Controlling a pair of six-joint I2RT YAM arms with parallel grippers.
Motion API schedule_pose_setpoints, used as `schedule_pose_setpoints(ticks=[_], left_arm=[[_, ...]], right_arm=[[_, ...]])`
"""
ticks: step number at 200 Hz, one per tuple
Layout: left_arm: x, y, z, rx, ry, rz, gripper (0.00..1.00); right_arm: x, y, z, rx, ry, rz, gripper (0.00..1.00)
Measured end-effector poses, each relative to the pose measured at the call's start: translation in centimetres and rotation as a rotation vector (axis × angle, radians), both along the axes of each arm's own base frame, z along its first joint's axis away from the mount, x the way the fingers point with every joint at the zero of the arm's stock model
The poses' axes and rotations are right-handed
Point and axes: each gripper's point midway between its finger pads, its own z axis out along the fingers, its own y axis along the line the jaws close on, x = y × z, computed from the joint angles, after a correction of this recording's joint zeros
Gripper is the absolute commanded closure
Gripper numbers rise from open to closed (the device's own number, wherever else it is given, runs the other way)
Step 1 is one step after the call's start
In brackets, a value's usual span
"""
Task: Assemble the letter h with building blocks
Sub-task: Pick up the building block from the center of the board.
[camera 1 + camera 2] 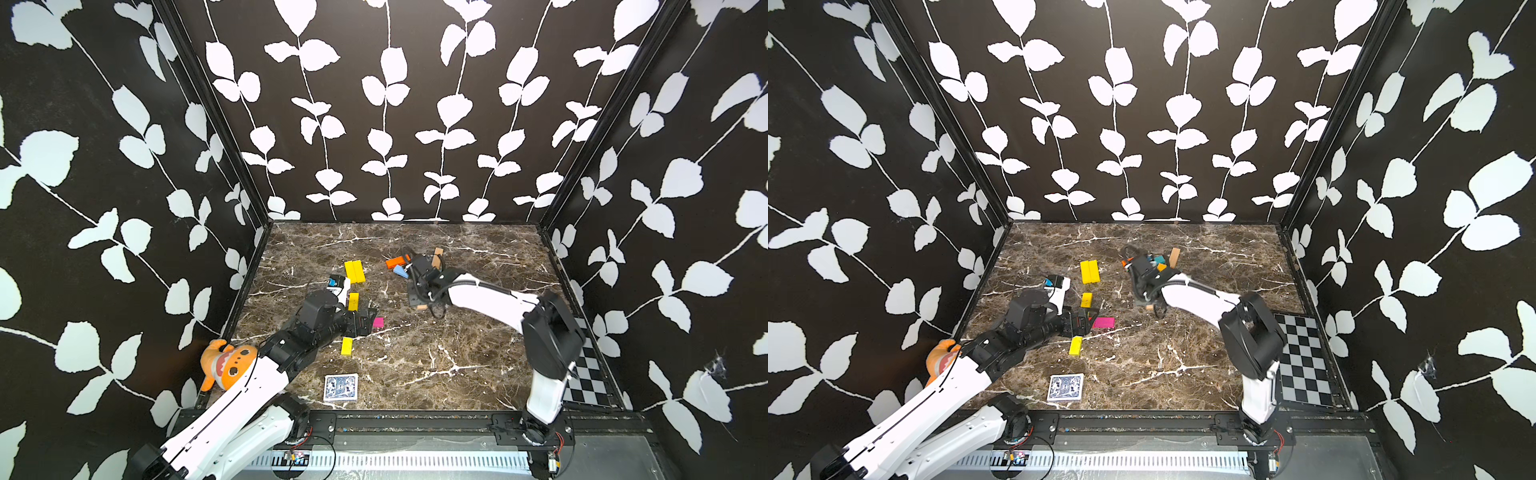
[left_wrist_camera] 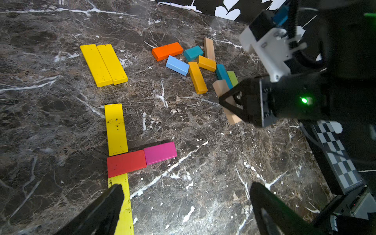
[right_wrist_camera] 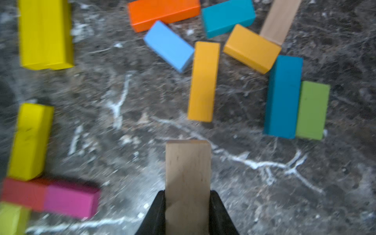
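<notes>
Tan block [image 3: 188, 168] — tight inside right pincer [image 3: 187, 196]

worktop [image 2: 61, 126]: brown marble-look slab, white veins, smooth, slight sheen. tan block [image 3: 187, 173]: bare wood, grain visible. yellow block [image 2: 116, 130]: painted, matt, dark scuffs. plush toy [image 1: 232, 361]: soft orange cloth. playing card [image 1: 340, 387]: smooth printed card.

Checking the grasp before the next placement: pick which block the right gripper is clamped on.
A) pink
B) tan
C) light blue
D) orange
B: the right gripper is shut on the tan block, its jaws pressing both long sides in the right wrist view.
</notes>
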Motion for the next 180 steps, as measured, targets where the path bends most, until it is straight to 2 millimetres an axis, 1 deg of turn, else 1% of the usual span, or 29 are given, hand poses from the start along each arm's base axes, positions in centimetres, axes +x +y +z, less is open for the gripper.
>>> schedule_pose_setpoints(ticks=[16, 29, 43, 55, 70, 96, 120, 138, 157, 180], left_arm=[[-0.1, 0.3, 0.7, -0.009, -0.026, 0.011, 0.01], [-0.1, 0.7, 1.4, -0.018, -0.051, 0.024, 0.01], [-0.2, 1.1, 2.1, -0.029, -0.078, 0.039, 0.01], [-0.3, 1.5, 2.7, -0.038, -0.103, 0.055, 0.01], [-0.4, 2.1, 3.5, -0.053, -0.131, 0.079, 0.01], [-0.7, 3.3, 4.6, -0.078, -0.178, 0.133, 0.01], [-1.2, 4.9, 5.3, -0.099, -0.222, 0.197, 0.01], [-1.7, 6.0, 6.3, -0.126, -0.264, 0.239, 0.01], [-2.1, 6.8, 7.4, -0.156, -0.304, 0.263, 0.01], [-2.3, 7.3, 7.8, -0.163, -0.324, 0.283, 0.01]], right_arm=[[-2.9, 2.2, 0.6, 0.034, 0.009, 0.027, 0.76], [-5.3, 3.8, 0.2, 0.041, 0.032, 0.050, 0.77], [-7.4, 5.0, -0.4, 0.034, 0.053, 0.065, 0.77], [-8.8, 5.7, -0.9, 0.024, 0.068, 0.067, 0.77], [-10.0, 6.5, -1.5, 0.015, 0.080, 0.060, 0.77], [-11.4, 7.7, -3.1, 0.007, 0.104, 0.032, 0.76], [-11.9, 8.4, -4.1, 0.004, 0.110, -0.001, 0.76], [-12.3, 8.8, -4.3, 0.004, 0.111, -0.016, 0.76], [-12.4, 9.3, -4.3, 0.005, 0.107, -0.028, 0.76], [-12.4, 10.0, -4.3, 0.005, 0.109, -0.033, 0.76]])
